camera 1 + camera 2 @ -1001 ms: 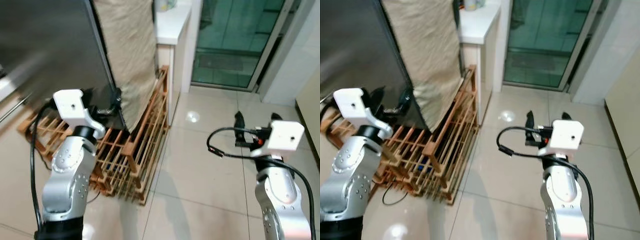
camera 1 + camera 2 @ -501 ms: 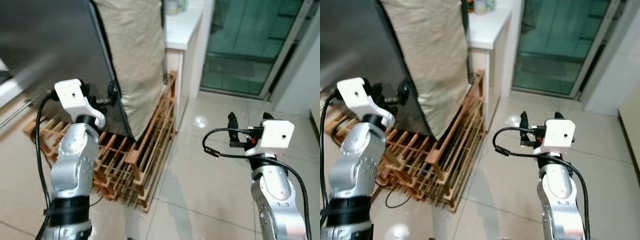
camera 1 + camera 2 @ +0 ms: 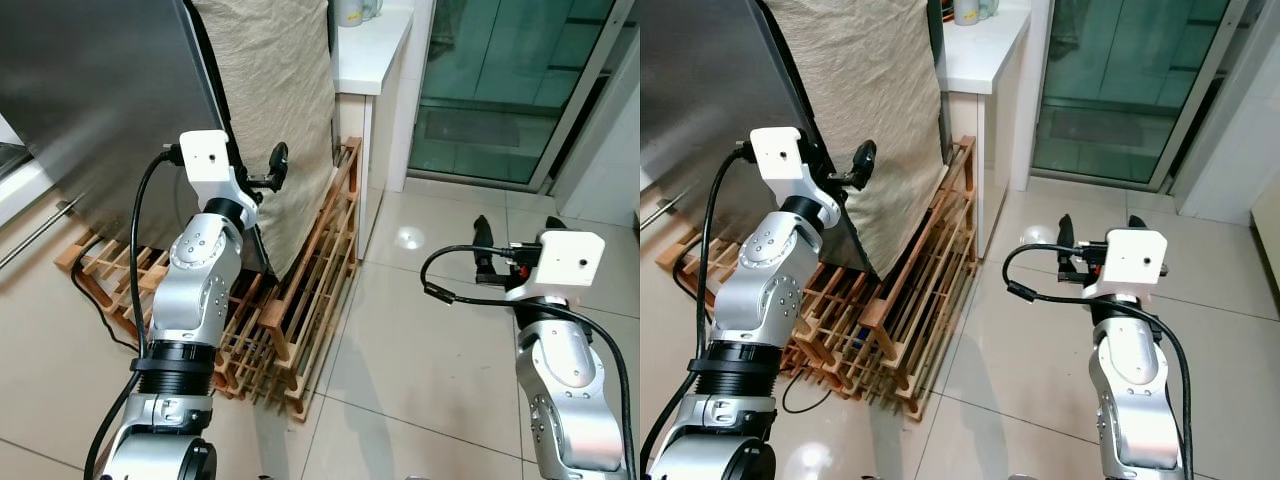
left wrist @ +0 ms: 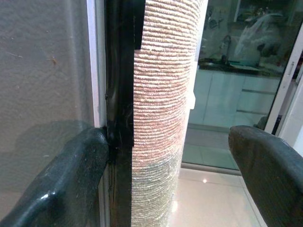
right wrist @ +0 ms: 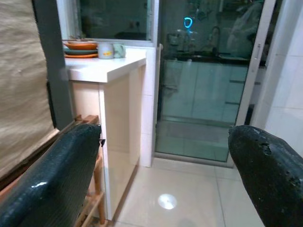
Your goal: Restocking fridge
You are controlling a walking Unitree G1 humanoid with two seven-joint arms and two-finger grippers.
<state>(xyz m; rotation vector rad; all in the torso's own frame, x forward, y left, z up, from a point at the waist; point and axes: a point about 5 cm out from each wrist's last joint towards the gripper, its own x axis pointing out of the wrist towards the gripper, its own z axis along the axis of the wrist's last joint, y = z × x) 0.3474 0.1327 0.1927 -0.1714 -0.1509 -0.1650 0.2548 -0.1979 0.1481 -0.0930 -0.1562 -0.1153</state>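
At fridge [image 3: 90, 90] door edge, left hand [image 3: 262, 172] up high, fingers apart, holding nothing. Cloth [image 3: 270, 90] hangs on fridge side, wooden rack [image 3: 300, 290] under it on floor. Right hand [image 3: 515, 240] over floor tiles, well apart from fridge, fingers apart, holding nothing.

Left wrist view: one finger [image 4: 61, 184] touching dark door edge [image 4: 118, 94], other finger beside cloth.

Right wrist view: white bench [image 5: 106, 68] with cups, glass door [image 5: 203, 80] behind.

Guess: task near start. Door looks shut. No food seen. Opening and filling still left.

Left gripper [image 3: 262, 181] moved right, now at the fridge door [image 3: 90, 90] edge, fingers spread. Camera shifted; right arm moved slightly.
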